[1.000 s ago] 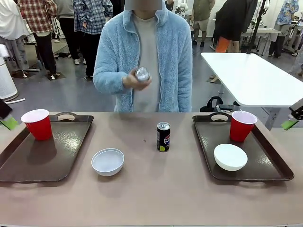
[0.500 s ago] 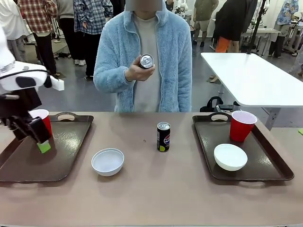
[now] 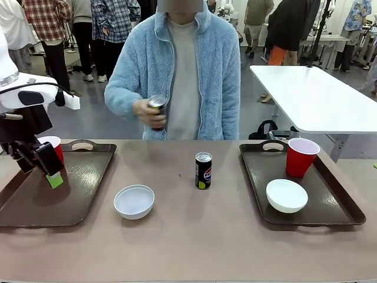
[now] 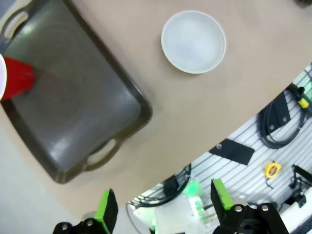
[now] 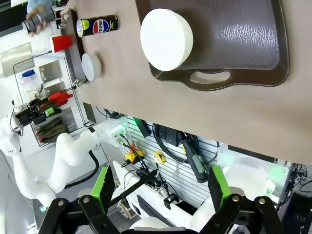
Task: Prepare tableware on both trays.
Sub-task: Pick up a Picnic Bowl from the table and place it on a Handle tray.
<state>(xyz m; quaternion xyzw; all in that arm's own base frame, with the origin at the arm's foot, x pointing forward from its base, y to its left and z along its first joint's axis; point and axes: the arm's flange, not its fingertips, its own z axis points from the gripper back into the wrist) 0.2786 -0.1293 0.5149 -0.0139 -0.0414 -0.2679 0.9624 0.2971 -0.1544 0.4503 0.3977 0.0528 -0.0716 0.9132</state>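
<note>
**Q:** How does the left end effector [image 3: 41, 168] stand?

**A:** You have it spread wide, green pads well apart and pinching nothing. It hangs by the near end of the left tray [image 3: 35, 206], a glossy dark brown plastic rectangle with a raised rim and rounded corners. The left red cup [image 3: 54, 143], smooth plastic with a white inside, stands on that tray behind the fingers, partly hidden by them.

**Q:** And beyond its fingers?

**A:** To its right, off the tray on the matte tan surface [image 3: 206, 236], sits a shallow round white bowl [image 3: 134, 201]. Farther right is a small dark can [image 3: 203, 170], upright, with a metal top. Across the surface, the person's hand [image 3: 147, 109] holds a second can [image 3: 156, 106] in the air.

**Q:** The right end effector [image 5: 161, 185]?

**A:** Your right one is also spread wide and empty. Ahead of its fingers lies the right tray [image 5: 234, 29], its base finely pebbled and shiny. The other white bowl [image 5: 166, 39] rests inside it, next to a cut-out handle. The front view shows the right red cup [image 3: 301, 157] at that tray's far end.
</note>
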